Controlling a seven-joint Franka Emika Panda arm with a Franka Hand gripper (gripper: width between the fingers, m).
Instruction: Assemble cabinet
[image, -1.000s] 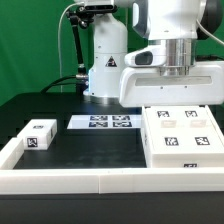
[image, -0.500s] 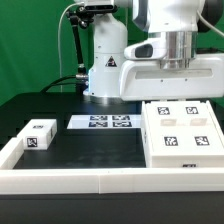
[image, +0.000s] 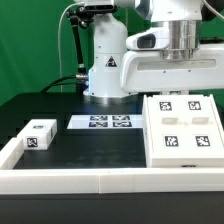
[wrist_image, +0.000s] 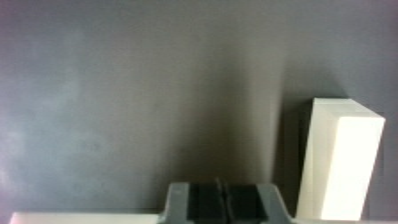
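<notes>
Exterior view: lower end of the arm (image: 180, 38) poised right over the cabinet (image: 180, 132), on the exterior view's right. Fingertips not to be made out here, lost behind the wide white hand and the box. Cabinet tipped up on the black table (image: 90, 145), its far edge raised at the jaws, tagged face up. Well off to the side of the jaws, toward the exterior view's left, a small white tagged cube (image: 40, 134). Between cube and cabinet, farther back, the marker board (image: 107, 122), flat on the table.

Wrist view: gripper (wrist_image: 221, 200) shut, fingers pressed together with only a dark seam between them, nothing clamped. Just beside the closed jaws, a white slab (wrist_image: 347, 150), most likely a wall of the cabinet, close but not touching the fingers. Ahead of the jaws, only bare grey surface.
</notes>
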